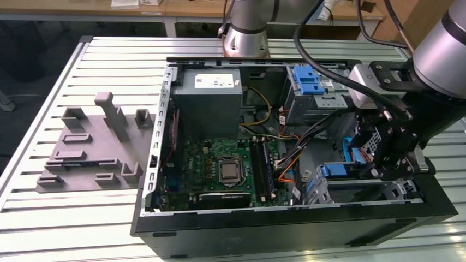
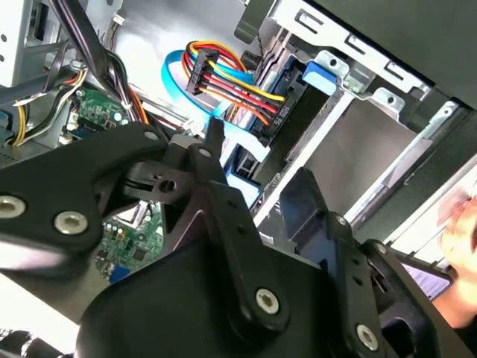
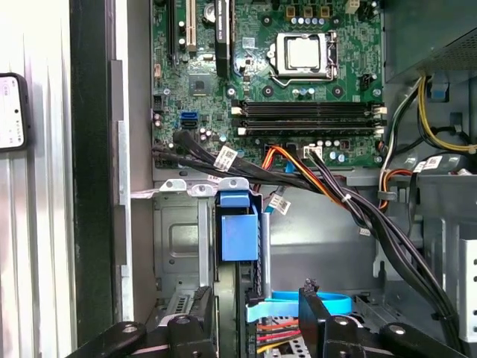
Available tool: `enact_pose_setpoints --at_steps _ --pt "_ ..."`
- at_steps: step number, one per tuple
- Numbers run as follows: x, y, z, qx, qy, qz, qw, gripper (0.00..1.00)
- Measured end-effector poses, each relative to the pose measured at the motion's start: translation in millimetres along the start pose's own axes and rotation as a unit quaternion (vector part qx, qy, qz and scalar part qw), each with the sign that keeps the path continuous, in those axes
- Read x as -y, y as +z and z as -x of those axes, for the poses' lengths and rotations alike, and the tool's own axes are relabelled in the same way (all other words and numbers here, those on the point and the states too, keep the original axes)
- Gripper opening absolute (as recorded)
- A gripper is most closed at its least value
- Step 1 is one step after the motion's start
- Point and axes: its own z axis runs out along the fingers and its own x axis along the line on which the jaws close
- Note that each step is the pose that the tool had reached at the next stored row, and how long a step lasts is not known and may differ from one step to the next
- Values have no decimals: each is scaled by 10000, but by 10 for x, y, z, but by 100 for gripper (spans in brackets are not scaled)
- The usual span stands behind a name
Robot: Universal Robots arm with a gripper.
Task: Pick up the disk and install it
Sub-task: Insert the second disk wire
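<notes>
The disk sits edge-on in the drive cage at the case's front corner, on the exterior view's right. Its blue plastic rail end (image 3: 238, 235) (image 1: 335, 170) (image 2: 323, 74) shows, and the silver body is mostly hidden in the cage. A light-blue data cable (image 3: 298, 303) and a bundle of coloured power wires (image 2: 231, 78) run to it. My gripper (image 1: 382, 164) (image 3: 253, 328) (image 2: 257, 160) hangs low inside the case just over the cage. Its black fingers (image 3: 319, 321) stand apart on either side of the disk's edge and the blue cable, clamping nothing.
The open computer case (image 1: 291, 218) lies on a slatted table (image 1: 87, 218). Inside are the green motherboard (image 3: 298, 82), the grey power-supply box (image 1: 211, 103) and a blue latch on a metal cage (image 1: 309, 82). A grey fixture (image 1: 91, 147) lies beside the case. A person's hand (image 2: 462, 224) is near the case wall.
</notes>
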Motion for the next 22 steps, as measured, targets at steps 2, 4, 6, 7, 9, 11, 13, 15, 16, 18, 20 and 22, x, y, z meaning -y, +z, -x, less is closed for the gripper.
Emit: enact_pose_setpoints --at_steps 2,4,6,7,9,11,13,15,16,18,20,22 --pt "0 -45 3 0 0 2 10000 58" --pt "0 -90 5 1 0 4 10000 58" --pt "0 -124 7 0 0 6 10000 56" --pt "-1 -131 7 0 0 8 10000 50" --pt "-1 -131 7 1 0 8 10000 44" --pt "0 -132 8 0 0 8 10000 38" --pt "0 -133 8 0 0 8 10000 33" --pt "0 -133 8 0 0 9 10000 21" --pt "0 -133 8 -1 0 9 10000 15" --pt "0 -131 7 -1 0 9 10000 15" --pt "0 -127 7 -1 1 9 10000 11" --pt "0 -122 7 0 1 9 10000 11"
